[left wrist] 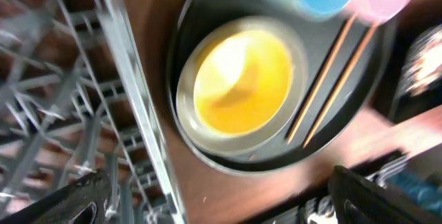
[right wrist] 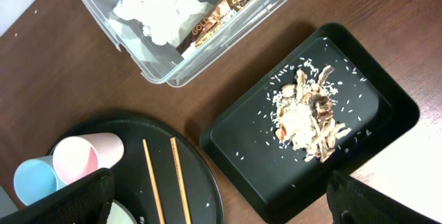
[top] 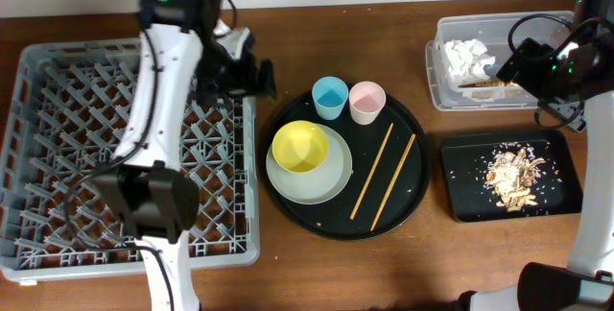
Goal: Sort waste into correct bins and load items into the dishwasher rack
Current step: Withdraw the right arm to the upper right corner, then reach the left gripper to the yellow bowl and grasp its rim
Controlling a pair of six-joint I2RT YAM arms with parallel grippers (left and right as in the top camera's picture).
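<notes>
With fingers apart and empty, the left gripper (top: 257, 79), the nearer claw, hangs just off the upper-left rim of the round black tray (top: 408, 191), whose left half holds the yellow bowl (top: 300, 146) nested in the plate (top: 321, 184).

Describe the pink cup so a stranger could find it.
Find the round black tray mid-table. Two small cups stand side by side at its far rim. The pink cup is the one nearer the clear tub, beside the blue cup.
</notes>
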